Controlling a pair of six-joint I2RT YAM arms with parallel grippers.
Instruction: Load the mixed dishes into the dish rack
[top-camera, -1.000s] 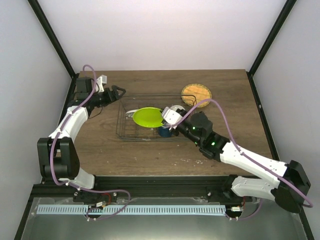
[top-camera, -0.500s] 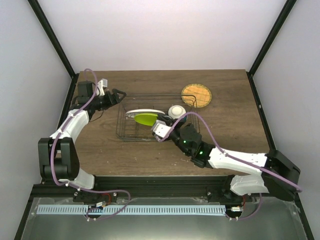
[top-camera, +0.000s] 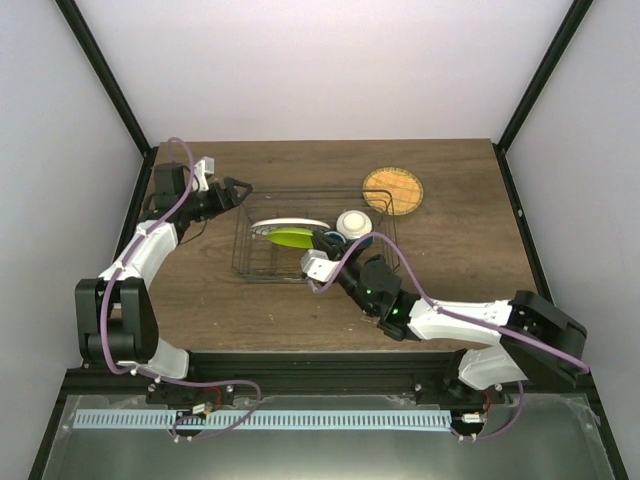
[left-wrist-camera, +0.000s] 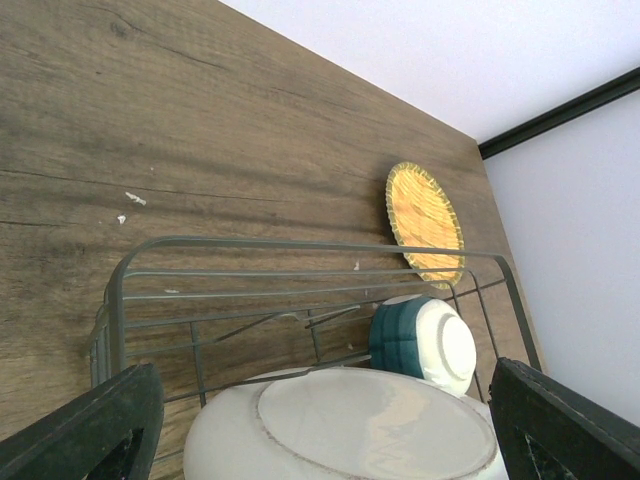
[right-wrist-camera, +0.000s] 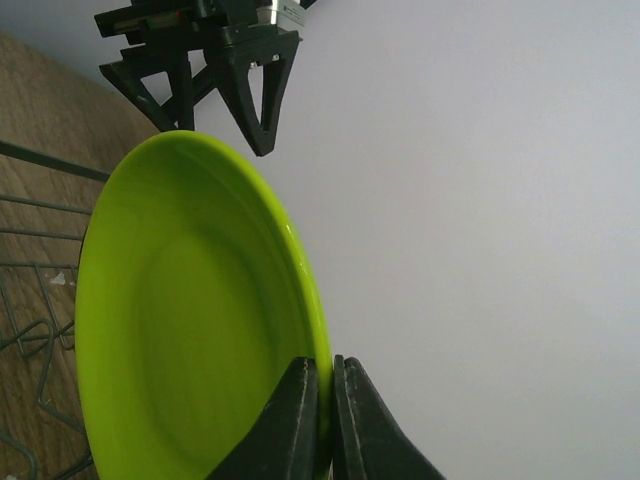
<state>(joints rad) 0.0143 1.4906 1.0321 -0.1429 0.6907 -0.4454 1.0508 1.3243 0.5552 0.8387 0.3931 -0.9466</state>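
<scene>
The wire dish rack (top-camera: 255, 255) stands mid-table. A white plate (top-camera: 290, 224) stands on edge inside it, its plain underside in the left wrist view (left-wrist-camera: 370, 420). A cream and blue bowl (top-camera: 352, 222) lies in the rack's right end, upside down. My right gripper (top-camera: 322, 246) is shut on the rim of the lime-green plate (right-wrist-camera: 190, 330) and holds it on edge over the rack, just in front of the white plate. My left gripper (top-camera: 237, 190) is open and empty at the rack's far left corner, above the rack's end wire (left-wrist-camera: 250, 243). I cannot make out the dark blue mug.
A round yellow-orange disc (top-camera: 392, 190) lies flat on the table behind the rack's right end, also in the left wrist view (left-wrist-camera: 425, 222). Black frame posts rise at the table's back corners. The table's side edges lie close to both arms.
</scene>
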